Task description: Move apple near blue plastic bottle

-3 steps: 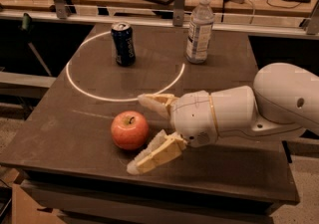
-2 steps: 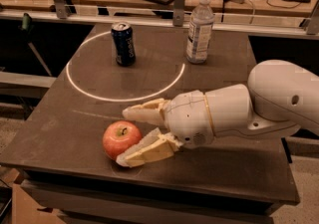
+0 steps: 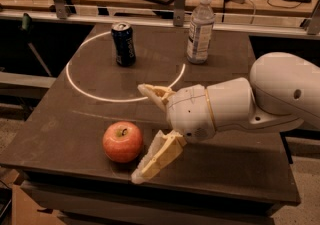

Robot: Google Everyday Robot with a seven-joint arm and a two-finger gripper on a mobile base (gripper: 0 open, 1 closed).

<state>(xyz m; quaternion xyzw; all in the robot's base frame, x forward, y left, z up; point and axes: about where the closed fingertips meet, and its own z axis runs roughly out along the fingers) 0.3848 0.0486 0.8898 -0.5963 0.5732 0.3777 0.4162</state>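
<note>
The apple (image 3: 122, 141), red-orange with a short dark stem, sits on the dark table (image 3: 75, 119) near its front edge. My gripper (image 3: 139, 134) is open, just right of the apple. One cream finger (image 3: 154, 92) reaches out behind the apple and the other (image 3: 156, 158) lies low at its front right, close to or touching it. The apple is not clamped. The blue plastic bottle (image 3: 200, 29), clear with a white cap and pale label, stands upright at the back of the table, far from the apple.
A dark blue soda can (image 3: 123, 44) stands at the back left, inside a white circle line (image 3: 80, 86) on the tabletop. A metal rail (image 3: 150, 14) runs behind the table, with a cluttered bench beyond. The front edge lies close below the apple.
The apple has shifted left and toward the front edge. My gripper's fingers now stand wider apart.
</note>
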